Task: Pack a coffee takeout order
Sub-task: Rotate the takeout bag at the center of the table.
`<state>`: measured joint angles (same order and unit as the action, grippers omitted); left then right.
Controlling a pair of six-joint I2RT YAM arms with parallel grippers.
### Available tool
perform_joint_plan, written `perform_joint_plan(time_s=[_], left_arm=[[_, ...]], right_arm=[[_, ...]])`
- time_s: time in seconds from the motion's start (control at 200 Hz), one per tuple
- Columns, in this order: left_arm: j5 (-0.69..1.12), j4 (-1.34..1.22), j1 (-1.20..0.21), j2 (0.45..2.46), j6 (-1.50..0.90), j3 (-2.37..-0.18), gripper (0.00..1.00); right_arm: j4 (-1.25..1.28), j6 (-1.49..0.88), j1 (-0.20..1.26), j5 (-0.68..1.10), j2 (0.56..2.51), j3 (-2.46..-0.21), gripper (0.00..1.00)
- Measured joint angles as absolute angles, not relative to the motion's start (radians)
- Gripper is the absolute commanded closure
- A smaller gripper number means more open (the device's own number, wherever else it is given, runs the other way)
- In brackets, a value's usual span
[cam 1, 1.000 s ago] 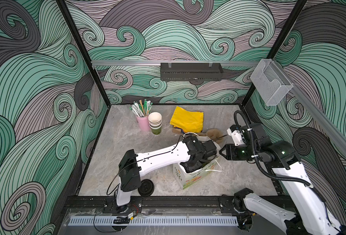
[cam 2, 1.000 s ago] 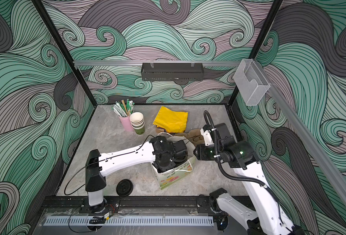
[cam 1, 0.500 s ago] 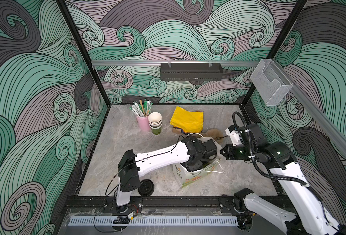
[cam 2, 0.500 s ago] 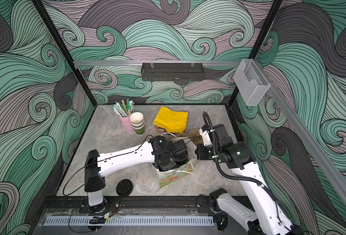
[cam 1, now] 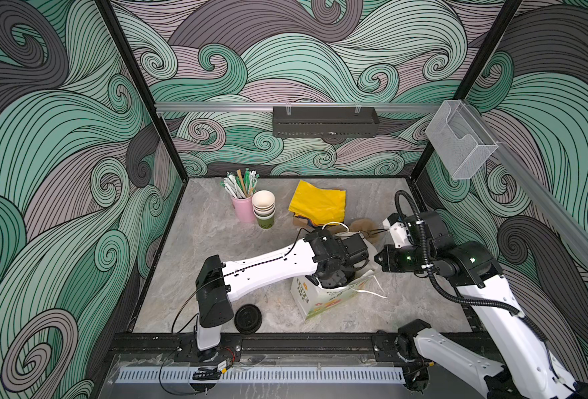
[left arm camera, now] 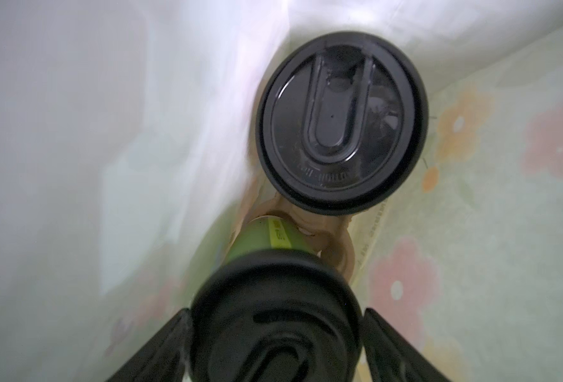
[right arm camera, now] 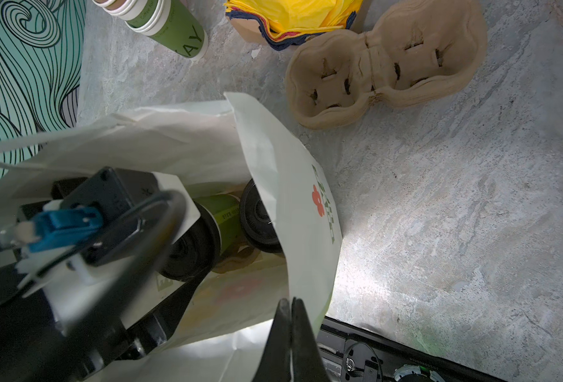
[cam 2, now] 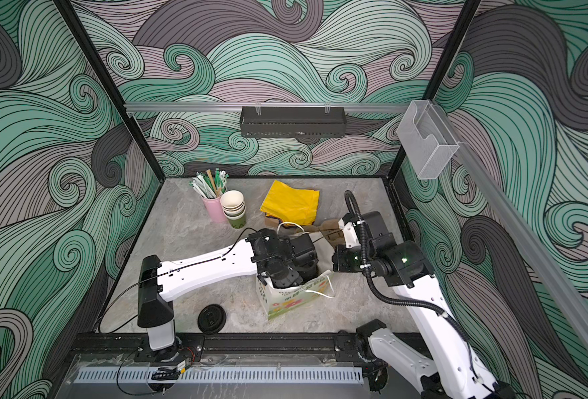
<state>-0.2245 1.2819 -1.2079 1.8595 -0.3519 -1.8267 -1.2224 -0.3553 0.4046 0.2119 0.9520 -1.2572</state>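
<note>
The left gripper (left arm camera: 276, 312) has its fingers (left arm camera: 161, 350) spread either side of a lidded cup (left arm camera: 266, 239) inside the paper bag (cam 1: 323, 300); contact cannot be confirmed. A second lidded cup (left arm camera: 339, 122) stands just beyond it. The right gripper (right arm camera: 290, 304) has its fingers closed together on the bag's rim. The napkins (cam 1: 318, 203) and stacked cups (cam 1: 264, 210) rest at the rear of the table (cam 1: 199, 241). One loose lid (cam 1: 247, 318) lies near the front edge.
</note>
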Motion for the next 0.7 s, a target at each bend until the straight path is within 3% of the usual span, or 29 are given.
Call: perform_joint_plan(time_s=[0.7], left_arm=[[-0.278,1.3,-1.208,1.904,-0.353,-1.914,0.16]], right_arm=[[-1.195,-0.377,0.442,0.239,0.949,-1.237,1.0]])
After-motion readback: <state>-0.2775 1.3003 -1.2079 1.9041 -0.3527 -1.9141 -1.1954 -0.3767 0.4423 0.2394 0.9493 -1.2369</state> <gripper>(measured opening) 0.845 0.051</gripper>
